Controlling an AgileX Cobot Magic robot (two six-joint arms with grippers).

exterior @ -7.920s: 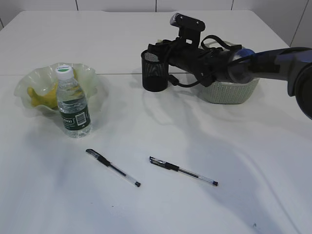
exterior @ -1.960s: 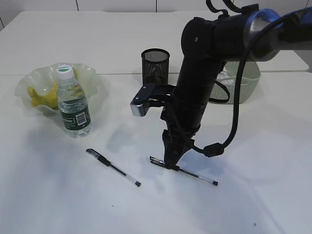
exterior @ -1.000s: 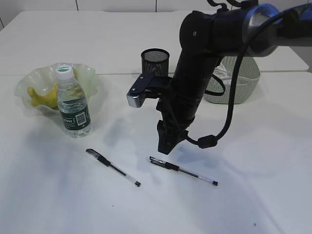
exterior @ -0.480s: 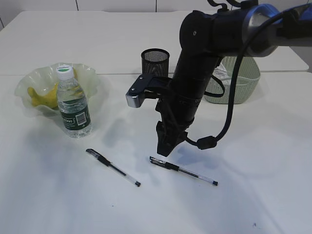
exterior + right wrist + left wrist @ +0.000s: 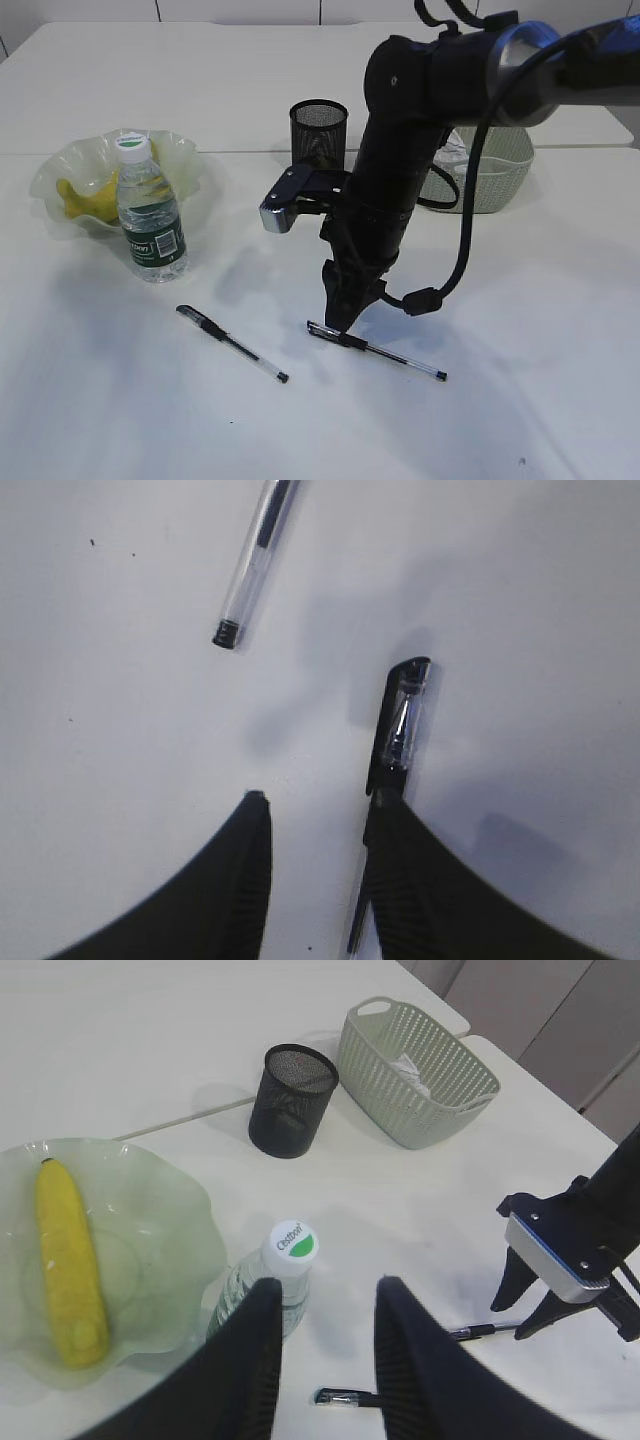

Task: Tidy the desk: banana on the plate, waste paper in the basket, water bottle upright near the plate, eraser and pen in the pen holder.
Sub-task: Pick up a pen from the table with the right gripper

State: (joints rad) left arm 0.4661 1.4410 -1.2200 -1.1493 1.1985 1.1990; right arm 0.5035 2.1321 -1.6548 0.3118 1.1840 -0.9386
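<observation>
Pen step: the right claw point(image 5: 315, 870), part open and empty, has the pen point(image 5: 397, 730) seemingly under one finger; it needs centring before closing.

Clear plastic pen point(image 5: 400, 730); black wire-mesh holder point(image 5: 291, 1099); translucent glossy plate point(image 5: 170, 1195); matt white table point(image 5: 520, 340).

banana point(image 5: 78, 201) in plate point(image 5: 60, 165), bottle point(image 5: 150, 215) before it (upright)

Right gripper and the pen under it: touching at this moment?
Cannot tell. In the right wrist view the pen runs under one finger of the open right gripper, hiding any gap; the exterior view is no clearer.
</observation>
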